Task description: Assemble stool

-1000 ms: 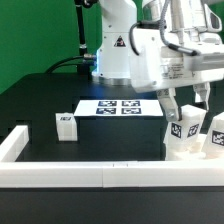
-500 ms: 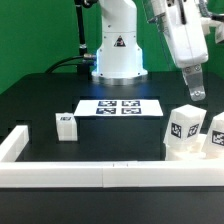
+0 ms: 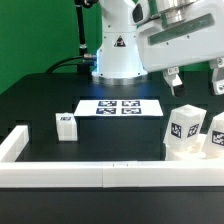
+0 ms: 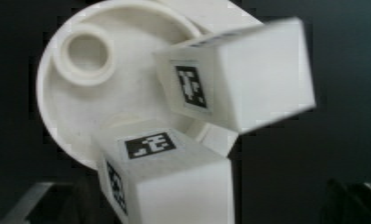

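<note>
The fingers [image 3: 176, 80], spread and empty, hang above the seat [image 4: 75, 110]; an off-centre descent can knock its two legs [image 4: 244, 75] loose.

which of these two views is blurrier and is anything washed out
Wrist view: soft all over, edges of the seat and the upper leg smeared, whites near washed out against the dark background. Exterior view: sharper, the lone leg and marker board crisp, only the end effector slightly blurred.
</note>
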Available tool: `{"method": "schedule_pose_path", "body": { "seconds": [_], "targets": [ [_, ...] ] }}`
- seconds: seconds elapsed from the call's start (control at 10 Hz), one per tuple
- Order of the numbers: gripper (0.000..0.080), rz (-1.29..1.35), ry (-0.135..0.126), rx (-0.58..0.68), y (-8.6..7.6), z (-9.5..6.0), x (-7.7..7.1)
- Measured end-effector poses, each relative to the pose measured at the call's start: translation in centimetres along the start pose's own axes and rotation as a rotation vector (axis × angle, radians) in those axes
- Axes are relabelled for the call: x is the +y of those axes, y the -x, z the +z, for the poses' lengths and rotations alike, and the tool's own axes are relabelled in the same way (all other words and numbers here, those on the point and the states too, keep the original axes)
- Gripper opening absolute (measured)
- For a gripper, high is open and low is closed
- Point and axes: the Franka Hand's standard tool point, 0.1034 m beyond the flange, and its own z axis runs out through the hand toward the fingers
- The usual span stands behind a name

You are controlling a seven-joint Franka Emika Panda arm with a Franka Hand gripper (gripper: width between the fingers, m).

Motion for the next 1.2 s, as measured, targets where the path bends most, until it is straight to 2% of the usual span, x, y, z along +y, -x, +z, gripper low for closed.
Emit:
{"method": "schedule_pose_path", "body": {
  "seconds": [0.4,0.6,0.7,1.2],
  "targets": [
    [0.0649,-0.218,0.016,0.010,-0.41,-0.08,0.21],
    [0.0649,-0.650,0.116,-0.014,-0.18,0.19,0.40],
    [0.0649,-0.795,0.169,-0.067,0.06,0.65,0.59],
    [0.0649,-1.100,0.189,-0.093,-0.78,0.74,1.03]
  ]
}}
